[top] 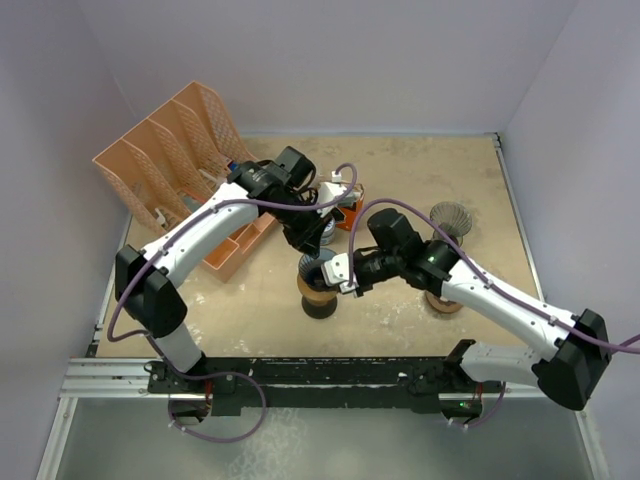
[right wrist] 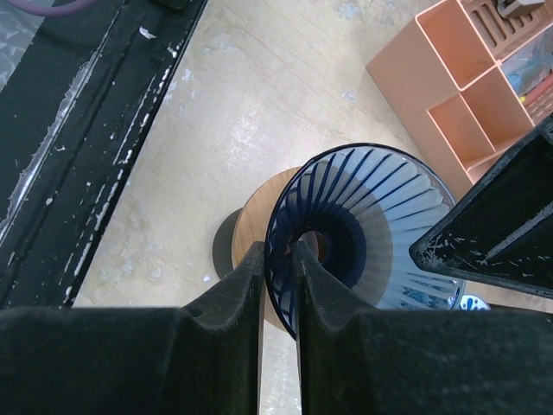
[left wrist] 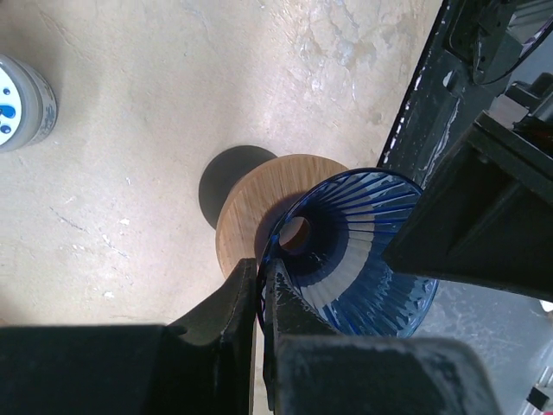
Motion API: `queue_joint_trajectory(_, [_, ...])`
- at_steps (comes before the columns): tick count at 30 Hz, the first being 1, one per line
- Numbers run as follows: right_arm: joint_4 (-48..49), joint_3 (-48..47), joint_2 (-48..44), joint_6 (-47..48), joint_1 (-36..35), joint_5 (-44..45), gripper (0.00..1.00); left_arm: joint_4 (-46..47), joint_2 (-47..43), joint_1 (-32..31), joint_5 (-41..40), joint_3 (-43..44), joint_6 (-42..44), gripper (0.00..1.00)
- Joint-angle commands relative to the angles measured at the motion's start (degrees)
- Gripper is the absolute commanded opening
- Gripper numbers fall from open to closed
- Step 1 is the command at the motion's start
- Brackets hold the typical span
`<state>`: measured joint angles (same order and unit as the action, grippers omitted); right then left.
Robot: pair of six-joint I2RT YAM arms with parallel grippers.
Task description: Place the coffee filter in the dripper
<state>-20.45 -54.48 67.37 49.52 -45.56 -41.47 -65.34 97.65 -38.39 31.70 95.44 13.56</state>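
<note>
The dripper [top: 318, 268], a blue ribbed glass cone, sits on a round wooden base [top: 318, 297] in the middle of the table. My left gripper [left wrist: 261, 277] is shut on its rim, one finger inside the dripper [left wrist: 363, 251] and one outside. From the other side, my right gripper [right wrist: 279, 259] straddles the rim of the dripper [right wrist: 371, 207] and pinches the glass between its fingers. In the top view both grippers, left [top: 312, 258] and right [top: 336, 276], meet over the cone. A grey pleated cone [top: 450, 215] at the back right looks like a second dripper. It stands apart from both grippers.
An orange file rack [top: 170, 160] and an orange compartment tray [top: 235, 250] stand at the back left. A white and orange item [top: 340, 200] lies behind the dripper. A second wooden base [top: 443, 300] sits under the right arm. A white cup with blue spots [left wrist: 22, 99] is nearby.
</note>
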Motion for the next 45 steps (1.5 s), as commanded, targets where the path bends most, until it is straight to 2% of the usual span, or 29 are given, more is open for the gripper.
queue_joint_trajectory(1, [-2.52, -2.67, 2.22, -1.58, 0.54, 7.33, 0.12, -3.23, -1.34, -0.63, 0.92, -5.05, 5.4, 0.0])
queue_joint_trajectory(10, [-3.72, -4.12, 3.44, -3.54, -1.55, 11.71, 0.1, 0.52, -4.72, -0.61, 2.65, -12.88, 8.37, 0.0])
queue_joint_trajectory(27, [0.85, 4.15, 1.9, -4.19, -1.81, 15.11, 0.1, 2.7, -6.86, -0.59, 1.19, -19.13, 9.4, 0.0])
queue_joint_trajectory(33, [0.74, 4.37, 1.99, -3.85, -1.81, 15.87, 0.12, 2.84, -6.98, -0.62, 1.42, -20.21, 9.72, 0.0])
queue_joint_trajectory(37, [0.05, 3.03, 1.33, -3.45, -1.81, 14.96, 0.17, 1.27, -6.51, -0.63, 1.88, -16.43, 9.93, 0.0])
queue_joint_trajectory(41, [-1.04, -1.26, 0.17, -2.97, -1.82, 13.71, 0.3, -0.2, -5.05, -0.63, 2.17, -9.92, 9.9, 0.01])
queue_joint_trajectory(45, [-2.28, -3.61, 0.27, -2.17, -1.85, 14.07, 0.4, 0.3, -3.92, -0.63, 2.59, -5.1, 9.11, 0.11])
